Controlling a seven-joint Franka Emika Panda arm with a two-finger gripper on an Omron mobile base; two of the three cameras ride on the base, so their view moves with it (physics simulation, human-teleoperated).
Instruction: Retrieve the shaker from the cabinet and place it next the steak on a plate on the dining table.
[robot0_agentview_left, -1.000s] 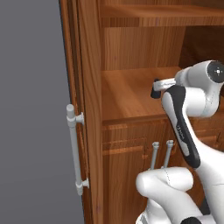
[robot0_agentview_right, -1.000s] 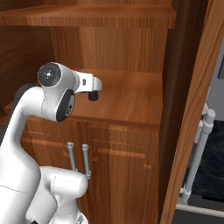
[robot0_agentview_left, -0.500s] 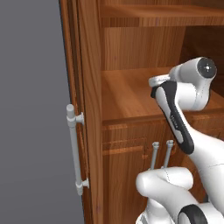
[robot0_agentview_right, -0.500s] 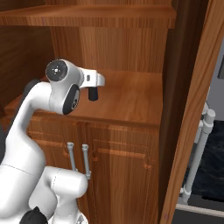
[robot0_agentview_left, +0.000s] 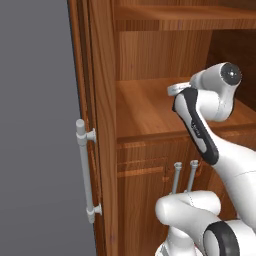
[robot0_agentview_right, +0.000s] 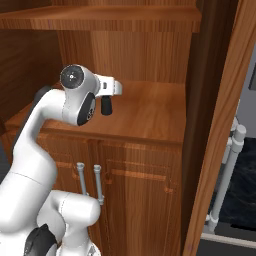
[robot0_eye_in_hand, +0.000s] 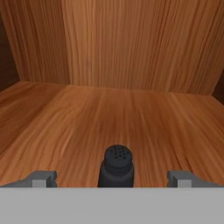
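Now the two-finger gripper (robot0_eye_in_hand: 112, 178) hangs inside the tall reddish-brown wooden cabinet (robot0_agentview_left: 150, 107), fingers (robot0_eye_in_hand: 41, 178) spread wide and empty, straddling the small dark perforated-top shaker (robot0_eye_in_hand: 116, 166) standing on the shelf, lined up for a grasp.

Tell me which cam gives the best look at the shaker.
Hand view: the dark shaker stands upright on the cabinet shelf, centred between the open gripper's fingertips. In the left base view the arm blocks that part of the shelf, so I can't make the shaker out there.
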